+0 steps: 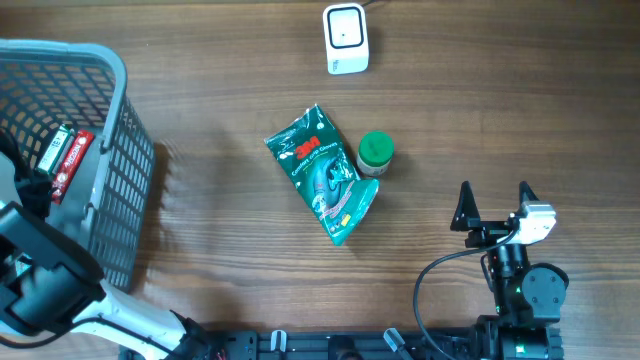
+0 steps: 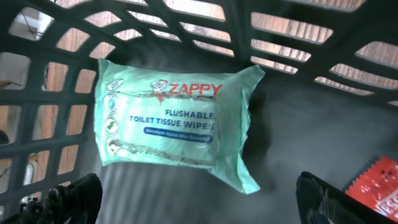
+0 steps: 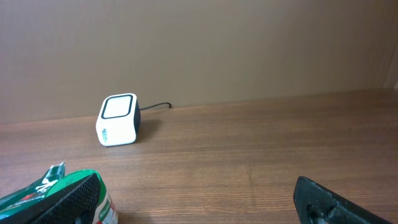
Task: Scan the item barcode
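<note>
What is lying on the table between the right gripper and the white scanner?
Nothing: the overhead view shows bare table between right gripper and scanner; the green-capped bottle sits off that line.

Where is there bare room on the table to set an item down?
Bare wood lies between the basket and the green packet, and right of the scanner, beyond the right gripper. Crowded: the middle, where the green-lidded jar sits beside the packet.

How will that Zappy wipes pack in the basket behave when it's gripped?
The Zappy wipes pack looks soft: its wrinkled film suggests it will probably sag and squash. The glossy wrapper may slip. Lying flat, it's unlikely to roll.
</note>
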Controlling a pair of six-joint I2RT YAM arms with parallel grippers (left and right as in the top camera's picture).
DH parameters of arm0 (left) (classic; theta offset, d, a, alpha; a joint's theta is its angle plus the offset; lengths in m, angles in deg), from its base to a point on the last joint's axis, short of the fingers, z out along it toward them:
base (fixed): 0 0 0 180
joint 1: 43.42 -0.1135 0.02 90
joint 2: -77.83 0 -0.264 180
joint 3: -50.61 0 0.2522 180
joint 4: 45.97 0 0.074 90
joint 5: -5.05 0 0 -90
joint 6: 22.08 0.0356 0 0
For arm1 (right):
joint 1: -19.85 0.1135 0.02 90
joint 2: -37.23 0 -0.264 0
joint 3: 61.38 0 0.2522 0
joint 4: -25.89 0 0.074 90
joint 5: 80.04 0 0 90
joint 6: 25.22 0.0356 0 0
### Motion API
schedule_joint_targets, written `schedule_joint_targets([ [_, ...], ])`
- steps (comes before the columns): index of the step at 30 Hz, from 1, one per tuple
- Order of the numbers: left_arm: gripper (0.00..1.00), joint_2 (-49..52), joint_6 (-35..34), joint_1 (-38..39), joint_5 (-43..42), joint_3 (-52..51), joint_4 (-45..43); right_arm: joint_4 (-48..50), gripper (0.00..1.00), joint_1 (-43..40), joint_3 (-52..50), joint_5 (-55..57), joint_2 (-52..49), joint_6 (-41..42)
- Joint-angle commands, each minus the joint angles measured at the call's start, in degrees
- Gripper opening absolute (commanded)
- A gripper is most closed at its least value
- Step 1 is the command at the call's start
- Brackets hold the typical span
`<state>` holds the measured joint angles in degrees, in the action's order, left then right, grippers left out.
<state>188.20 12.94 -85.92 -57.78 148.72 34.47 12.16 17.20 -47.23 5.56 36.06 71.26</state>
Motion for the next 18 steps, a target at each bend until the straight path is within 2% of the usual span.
schedule_joint_targets([
  [1,0.92,1.57,0.79,-0.26,1.84,-0.33,-0.94,0.09,1.00,0.22,-0.09,0.79,0.37,1.03],
  [5,0.88,1.73,2.25,-0.26,2.58,-4.48,-3.98,0.09,1.00,0.22,-0.09,0.79,0.37,1.05],
  [12,0.87,1.73,1.99,-0.28,2.54,-11.26,-8.85,0.09,0.99,0.22,-0.09,0.79,0.37,1.03],
  [14,0.75,1.73,2.01,-0.28,2.73,-11.30,-8.85,0.09,1.00,0.22,-0.09,0.79,0.37,1.05],
  [16,0.57,1.73,2.05,-0.28,3.72,-11.30,-8.79,0.09,1.00,0.22,-0.09,0.79,0.37,1.05],
  [18,0.25,1.73,2.08,-0.28,4.48,-11.30,-8.57,0.09,1.00,0.22,-0.09,0.79,0.37,1.03],
])
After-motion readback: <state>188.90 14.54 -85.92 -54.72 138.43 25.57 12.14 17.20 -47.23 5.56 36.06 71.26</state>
